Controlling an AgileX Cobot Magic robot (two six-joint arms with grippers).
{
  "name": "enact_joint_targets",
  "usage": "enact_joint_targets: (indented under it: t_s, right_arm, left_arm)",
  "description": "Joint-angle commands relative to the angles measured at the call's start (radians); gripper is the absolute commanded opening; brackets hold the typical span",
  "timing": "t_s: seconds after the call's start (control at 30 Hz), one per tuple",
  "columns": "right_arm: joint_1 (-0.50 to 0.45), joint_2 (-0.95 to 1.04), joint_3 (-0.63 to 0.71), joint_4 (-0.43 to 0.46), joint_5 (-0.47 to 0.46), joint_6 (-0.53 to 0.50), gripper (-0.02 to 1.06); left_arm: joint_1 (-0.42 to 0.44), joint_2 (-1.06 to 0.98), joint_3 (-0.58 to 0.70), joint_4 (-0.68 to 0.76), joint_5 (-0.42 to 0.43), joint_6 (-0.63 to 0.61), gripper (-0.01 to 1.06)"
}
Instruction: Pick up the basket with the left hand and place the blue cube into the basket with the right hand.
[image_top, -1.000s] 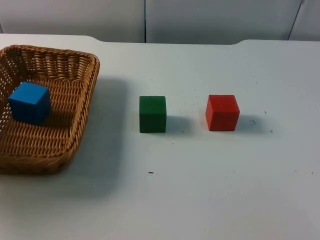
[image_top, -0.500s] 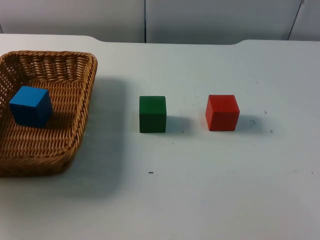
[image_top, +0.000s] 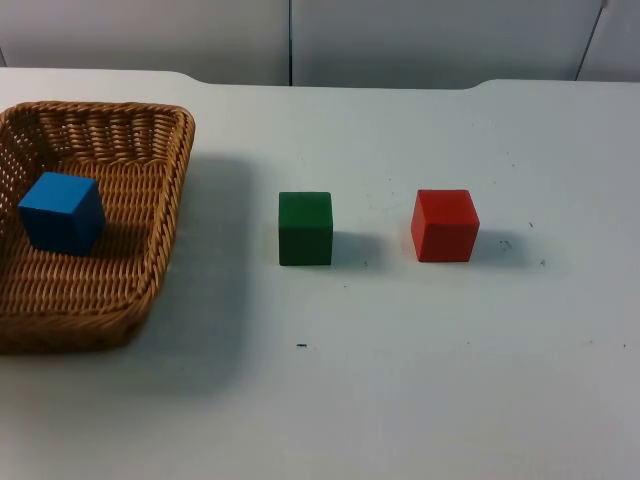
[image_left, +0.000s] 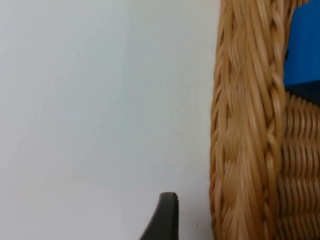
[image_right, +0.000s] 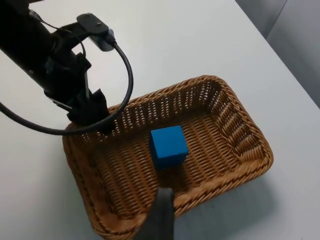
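We see blue cube (image_top: 61, 212) already inside basket (image_top: 160, 260). Left gripper (image_right: 97, 120) at basket rim, right gripper (image_right: 159, 220) above basket; finger states: cannot tell. Placing done; we judge only withdrawal remains.

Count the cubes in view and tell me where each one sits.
3. The blue cube lies inside the basket at the table's left. The green cube stands on the bare table near the middle, and the red cube stands to its right. None appears hidden.
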Motion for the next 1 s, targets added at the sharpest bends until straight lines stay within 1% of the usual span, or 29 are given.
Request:
enact_joint_targets:
  t_s: [0.0, 0.07, 0.13, 0.17, 0.3, 0.33, 0.43, 0.5, 0.53, 0.57, 0.63, 0.67, 0.7, 0.8, 0.83, 0.87, 0.97]
  right_arm:
    - [-0.002, -0.012, -0.006, 0.008, 0.001, -0.012, 0.8]
    - [-0.002, -0.012, -0.006, 0.008, 0.001, -0.012, 0.8]
    - [-0.002, -0.012, -0.006, 0.008, 0.001, -0.019, 0.8]
    - [-0.002, -0.012, -0.006, 0.008, 0.001, -0.019, 0.8]
    - [-0.002, -0.012, -0.006, 0.008, -0.001, -0.022, 0.79]
    - [-0.002, -0.012, -0.006, 0.008, -0.001, -0.022, 0.79]
    - [-0.002, -0.014, -0.006, 0.008, -0.004, -0.022, 0.79]
    - [-0.002, -0.018, -0.006, 0.008, -0.004, -0.029, 0.79]
    - [-0.002, -0.018, -0.006, 0.008, -0.004, -0.029, 0.79]
    - [-0.002, -0.023, -0.006, 0.01, -0.001, -0.031, 0.79]
    - [-0.002, -0.033, -0.006, 0.033, 0.004, -0.044, 0.79]
    - [-0.002, -0.05, -0.006, 0.049, 0.007, -0.044, 0.79]
    - [-0.002, -0.05, -0.006, 0.049, 0.007, -0.044, 0.79]
    - [-0.002, -0.087, -0.006, 0.105, 0.022, -0.069, 0.79]
    - [-0.002, -0.1, -0.006, 0.122, 0.029, -0.073, 0.79]
    - [-0.002, -0.1, -0.006, 0.122, 0.029, -0.073, 0.79]
    - [-0.002, -0.153, -0.004, 0.135, 0.061, -0.08, 0.79]
  left_arm:
    - [-0.007, -0.049, -0.005, -0.032, -0.037, -0.007, 0.77]
    - [-0.007, -0.067, -0.005, -0.033, -0.046, -0.007, 0.77]
    - [-0.007, -0.131, -0.005, -0.031, -0.086, -0.032, 0.77]
    - [-0.007, -0.131, -0.005, -0.031, -0.086, -0.032, 0.77]
    - [-0.007, -0.262, -0.005, -0.006, -0.105, -0.076, 0.77]
    - [-0.007, -0.262, -0.005, -0.006, -0.105, -0.076, 0.77]
    - [-0.007, -0.381, -0.005, 0.079, -0.102, -0.164, 0.77]
    - [-0.007, -0.469, -0.005, 0.142, -0.085, -0.218, 0.77]
    - [-0.007, -0.469, -0.005, 0.142, -0.085, -0.218, 0.77]
    - [-0.007, -0.522, -0.005, 0.173, -0.075, -0.242, 0.77]
    - [-0.007, -0.621, -0.005, 0.244, -0.051, -0.321, 0.77]
    - [-0.007, -0.704, -0.005, 0.302, -0.028, -0.369, 0.77]
    - [-0.007, -0.704, -0.005, 0.302, -0.028, -0.369, 0.77]
    - [-0.007, -0.86, -0.005, 0.405, 0.026, -0.467, 0.77]
    - [-0.007, -0.914, -0.005, 0.432, 0.046, -0.489, 0.77]
    - [-0.007, -0.914, -0.005, 0.432, 0.046, -0.489, 0.77]
    - [-0.007, -1.059, -0.005, 0.488, 0.093, -0.544, 0.77]
